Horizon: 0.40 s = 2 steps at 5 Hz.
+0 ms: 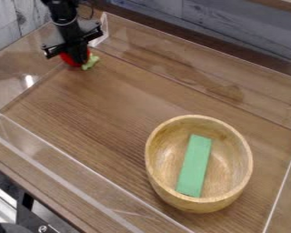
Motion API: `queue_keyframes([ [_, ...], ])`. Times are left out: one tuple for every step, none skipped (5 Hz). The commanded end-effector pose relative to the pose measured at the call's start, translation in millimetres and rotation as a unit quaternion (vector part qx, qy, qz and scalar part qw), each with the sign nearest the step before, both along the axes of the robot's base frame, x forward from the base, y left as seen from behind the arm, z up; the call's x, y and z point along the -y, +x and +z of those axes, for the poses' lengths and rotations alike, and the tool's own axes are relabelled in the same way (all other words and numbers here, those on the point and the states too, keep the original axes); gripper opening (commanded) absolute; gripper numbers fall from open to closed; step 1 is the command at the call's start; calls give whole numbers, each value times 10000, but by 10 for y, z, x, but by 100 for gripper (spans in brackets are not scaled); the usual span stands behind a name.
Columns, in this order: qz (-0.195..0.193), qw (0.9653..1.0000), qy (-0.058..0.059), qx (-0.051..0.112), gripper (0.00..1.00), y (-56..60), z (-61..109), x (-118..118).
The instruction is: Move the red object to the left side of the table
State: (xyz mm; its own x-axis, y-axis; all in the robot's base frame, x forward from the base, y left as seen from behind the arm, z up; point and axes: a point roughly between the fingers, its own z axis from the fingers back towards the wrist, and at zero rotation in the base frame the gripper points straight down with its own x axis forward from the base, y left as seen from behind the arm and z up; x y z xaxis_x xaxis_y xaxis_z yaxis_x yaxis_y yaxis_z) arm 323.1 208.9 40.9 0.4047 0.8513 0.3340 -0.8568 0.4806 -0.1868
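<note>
Camera view: one angle from above the near edge, with the clock face laid over the picture.
Claw: the gripper [73,53] points steeply down at about 10 o'clock, its fingers clenched on the red object [74,61].
Red object: at about 10 o'clock, low over or on the table [135,100]; which of the two I cannot tell. Its pale green stub [90,62] sticks out toward 3 o'clock.
Task standing: judged nearly done, since the object is already deep in the left part of the table; the release is not yet made.
Risk, rolling: the object is round and glossy, so if let go above the wood it may bounce or roll toward 4 o'clock, away from the left side.
Risk, sticking: a small ball can cling to one finger as the jaws part and be flicked sideways.
Risk, wall: the acrylic walls [196,50] meet in a corner near the gripper; drifting further toward 10 or 11 o'clock could knock the fingers or the wrist against them.
Edges: clear walls run close by at 9 to 12 o'clock, so there is little room on that side.
Open room: bare wood from the centre toward 6 o'clock; straight up looks the freest way out.
Obstacles: the wooden bowl [152,146] with the green block [195,166] lying inside sits at 4 to 5 o'clock, well apart.
</note>
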Motion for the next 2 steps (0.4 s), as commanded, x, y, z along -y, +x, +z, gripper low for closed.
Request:
queue_keyframes([
  [-264, 9995, 121, 140, 0, 129, 151, -36],
  [-159, 9997, 140, 102, 0, 69, 168, -36],
])
